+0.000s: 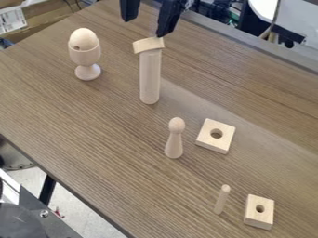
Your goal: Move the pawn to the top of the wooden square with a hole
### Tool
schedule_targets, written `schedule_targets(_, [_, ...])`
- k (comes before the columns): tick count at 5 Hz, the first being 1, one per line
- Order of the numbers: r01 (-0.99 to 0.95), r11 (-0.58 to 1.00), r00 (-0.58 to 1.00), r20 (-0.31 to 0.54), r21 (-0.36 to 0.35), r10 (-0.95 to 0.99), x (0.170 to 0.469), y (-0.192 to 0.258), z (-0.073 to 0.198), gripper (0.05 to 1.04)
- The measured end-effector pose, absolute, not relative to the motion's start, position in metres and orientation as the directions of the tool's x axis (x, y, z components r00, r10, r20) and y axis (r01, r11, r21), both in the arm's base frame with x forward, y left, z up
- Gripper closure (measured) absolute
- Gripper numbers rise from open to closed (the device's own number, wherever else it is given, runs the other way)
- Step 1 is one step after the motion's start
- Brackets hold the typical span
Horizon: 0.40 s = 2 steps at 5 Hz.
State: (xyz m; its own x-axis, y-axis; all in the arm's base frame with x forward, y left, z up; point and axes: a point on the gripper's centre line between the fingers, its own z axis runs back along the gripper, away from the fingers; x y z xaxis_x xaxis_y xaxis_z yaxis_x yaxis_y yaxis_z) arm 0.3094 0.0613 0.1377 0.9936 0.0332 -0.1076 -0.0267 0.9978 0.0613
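Brown tabletop (93, 130) with fine, streaky grain runs diagonally across the camera view, and I see a paler sheen crossing its middle and right side. Past its far edge, at the top, are dark cables (214, 13) and a rounded white object (263, 7); brown cardboard (46, 21) lies at the upper left. Below the table's near edge, at the lower left, I can see light floor (77, 204), a black table leg (47, 191) and part of some grey metal equipment (37, 223).

The pawn (175, 138) stands upright on the tabletop, near the centre of the view. It is plain, pale wood, with a smooth ball for a head, a narrow neck and a body that widens to a round foot. Just beside it, to its right, the larger wooden square (206, 139) lies flat, a round hole through its middle.

At the top edge, my black gripper (146, 28) hangs with its two fingers spread apart, holding nothing. Beneath it stands a tall wooden cylinder (149, 76) capped by a curved block (148, 45). To the left is a wooden egg (83, 38) in a footed cup (85, 56). Toward the lower right, a thin peg (221, 200) stands beside a smaller holed block (259, 218).
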Motion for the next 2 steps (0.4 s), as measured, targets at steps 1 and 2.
schedule_targets(1, [-0.026, 0.998, 0.989, -0.144, 0.055, 0.034, 0.3070, 0.0602, 0.1274, 0.084])
schedule_targets(2, [-0.038, 0.996, 0.992, -0.119, 0.078, 0.048, 0.3038, 0.0580, 0.1352, 0.084])
